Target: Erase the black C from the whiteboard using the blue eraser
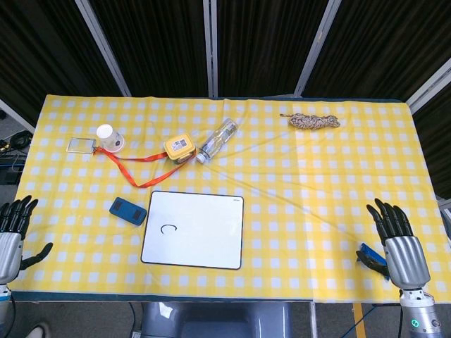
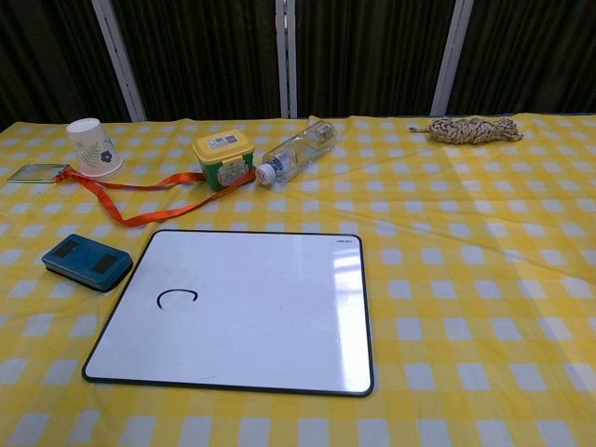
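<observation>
A whiteboard (image 1: 204, 225) (image 2: 261, 317) lies flat at the near middle of the yellow checked table, with a small black C (image 1: 168, 229) (image 2: 176, 298) drawn on its left part. The blue eraser (image 1: 127, 210) (image 2: 86, 261) lies on the cloth just left of the board, apart from it. My left hand (image 1: 14, 232) is at the table's near left edge, fingers spread, holding nothing. My right hand (image 1: 396, 239) hovers at the near right edge, fingers apart and empty. The chest view shows neither hand.
At the back left lie a paper cup upside down, a badge (image 1: 82, 146) with an orange lanyard (image 1: 137, 165) (image 2: 149, 200), a yellow-lidded box (image 1: 179, 148) (image 2: 223, 158) and a plastic bottle (image 1: 217, 141) (image 2: 296, 154). A coiled rope (image 1: 313, 122) (image 2: 470, 129) lies at the back right.
</observation>
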`<state>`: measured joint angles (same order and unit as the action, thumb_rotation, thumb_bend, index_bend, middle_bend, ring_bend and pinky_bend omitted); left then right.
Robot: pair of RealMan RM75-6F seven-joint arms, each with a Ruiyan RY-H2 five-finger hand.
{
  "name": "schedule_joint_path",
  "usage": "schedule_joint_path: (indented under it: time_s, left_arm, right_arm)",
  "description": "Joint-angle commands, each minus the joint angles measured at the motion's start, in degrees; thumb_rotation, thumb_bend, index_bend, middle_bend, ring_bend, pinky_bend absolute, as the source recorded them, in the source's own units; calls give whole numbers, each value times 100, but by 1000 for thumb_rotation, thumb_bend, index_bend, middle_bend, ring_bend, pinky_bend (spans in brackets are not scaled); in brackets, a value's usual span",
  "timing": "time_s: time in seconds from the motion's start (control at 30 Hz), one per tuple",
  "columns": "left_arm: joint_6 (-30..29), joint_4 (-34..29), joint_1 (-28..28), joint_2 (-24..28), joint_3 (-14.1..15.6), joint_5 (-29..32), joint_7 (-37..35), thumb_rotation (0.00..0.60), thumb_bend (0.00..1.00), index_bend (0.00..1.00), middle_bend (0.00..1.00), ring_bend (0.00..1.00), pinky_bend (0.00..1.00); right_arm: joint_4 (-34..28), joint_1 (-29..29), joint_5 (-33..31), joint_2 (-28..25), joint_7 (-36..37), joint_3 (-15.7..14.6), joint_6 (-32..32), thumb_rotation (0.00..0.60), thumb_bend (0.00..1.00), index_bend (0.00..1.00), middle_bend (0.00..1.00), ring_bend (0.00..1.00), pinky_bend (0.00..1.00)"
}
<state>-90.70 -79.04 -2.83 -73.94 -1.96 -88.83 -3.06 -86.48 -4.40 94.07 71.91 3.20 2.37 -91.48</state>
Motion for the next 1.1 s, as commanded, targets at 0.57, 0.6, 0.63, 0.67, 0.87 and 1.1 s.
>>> schedule_joint_path:
  time_s: [0.57,0.6,0.63,0.67,0.87,1.1]
  left_arm:
    - [528,-196,-355,171,30,-141,100,600,187,0,0,0,5]
    - [646,-226,-447,210,19,-165,198,600,187,0,0,0,21]
    - [846,-280,-588,260,-7,-173,366,600,187,1,0,0,43]
    - [969,-326,-667,292,-26,-156,474,600,187,4,0,0,61]
    - [2085,-558,-1363,415,-160,22,1141,600,194,77,0,32,121]
    - [3134,-554,-1979,282,-287,443,1687,600,202,130,17,72,153]
  right_arm:
    - [-104,-42,-95,-31,-38,-67,253,600,63,11,0,0,0]
    - [-106,-48,-81,-33,-55,-68,253,600,64,13,0,0,0]
    - [-113,-50,-66,-35,-69,-68,246,600,64,14,0,0,0]
    - [-122,-49,-59,-39,-62,-70,239,600,64,16,0,0,0]
    - [-148,-36,-64,-84,10,-73,222,600,63,24,0,0,0]
    - [-170,-27,-90,-126,103,-61,212,600,63,24,0,0,0]
